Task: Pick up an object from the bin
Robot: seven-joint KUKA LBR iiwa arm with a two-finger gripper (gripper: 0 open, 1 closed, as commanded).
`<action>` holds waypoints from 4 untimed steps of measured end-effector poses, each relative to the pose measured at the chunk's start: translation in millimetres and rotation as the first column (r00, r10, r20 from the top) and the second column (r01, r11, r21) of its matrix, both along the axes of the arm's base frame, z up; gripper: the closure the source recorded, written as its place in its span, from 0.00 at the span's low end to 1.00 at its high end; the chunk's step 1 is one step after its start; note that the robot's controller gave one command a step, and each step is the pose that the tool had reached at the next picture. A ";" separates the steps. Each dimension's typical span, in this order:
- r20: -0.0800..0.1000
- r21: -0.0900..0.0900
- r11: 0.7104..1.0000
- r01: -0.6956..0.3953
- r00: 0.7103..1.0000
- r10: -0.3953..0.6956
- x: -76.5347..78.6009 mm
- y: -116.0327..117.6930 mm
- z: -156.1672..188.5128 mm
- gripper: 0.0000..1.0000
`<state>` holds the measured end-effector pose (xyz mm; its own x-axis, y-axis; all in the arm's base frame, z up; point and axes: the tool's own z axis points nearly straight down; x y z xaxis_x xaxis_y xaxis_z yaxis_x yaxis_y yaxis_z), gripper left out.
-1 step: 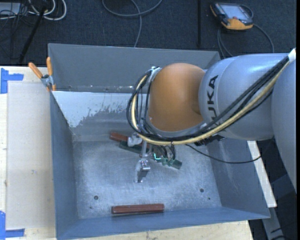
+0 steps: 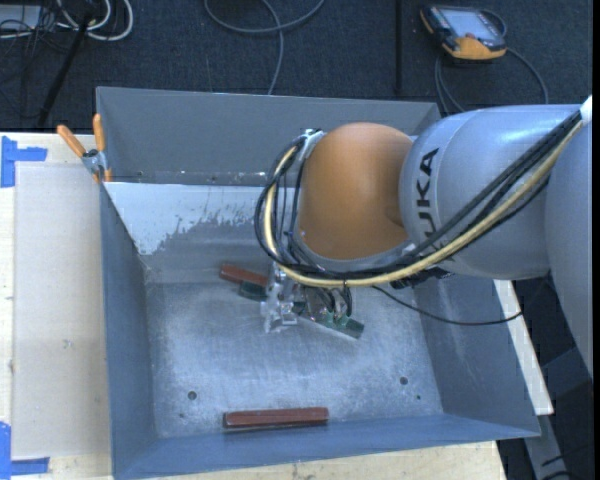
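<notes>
Grey metal bin (image 2: 130,298): pincer (image 2: 281,312) low beside a reddish-brown flat stick (image 2: 238,273). We cannot tell its grip state; lift apparently not yet done.

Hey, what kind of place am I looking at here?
Probably a robotics lab or test cell: a KUKA arm reaches into a grey metal bin, loose cables lie on the dark carpet behind it, and what looks like a handheld control pendant rests there too.
</notes>
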<state>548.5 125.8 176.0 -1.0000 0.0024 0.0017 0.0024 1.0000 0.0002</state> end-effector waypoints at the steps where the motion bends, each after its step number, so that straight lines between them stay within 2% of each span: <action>1: 0.000 0.000 1.000 0.000 1.000 0.000 0.0 0.1 0.0 1.00; 2: 0.002 0.001 0.998 0.055 0.998 -0.055 17.9 -3.3 -22.5 0.00; 3: 0.001 0.000 0.998 0.060 0.998 -0.060 18.9 -3.9 -24.6 0.00; 4: 0.010 0.003 0.997 0.071 0.997 -0.071 45.8 -20.5 -58.7 0.00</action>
<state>594.3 105.3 117.2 -0.9973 0.0731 -0.0081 0.0731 0.9973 0.0036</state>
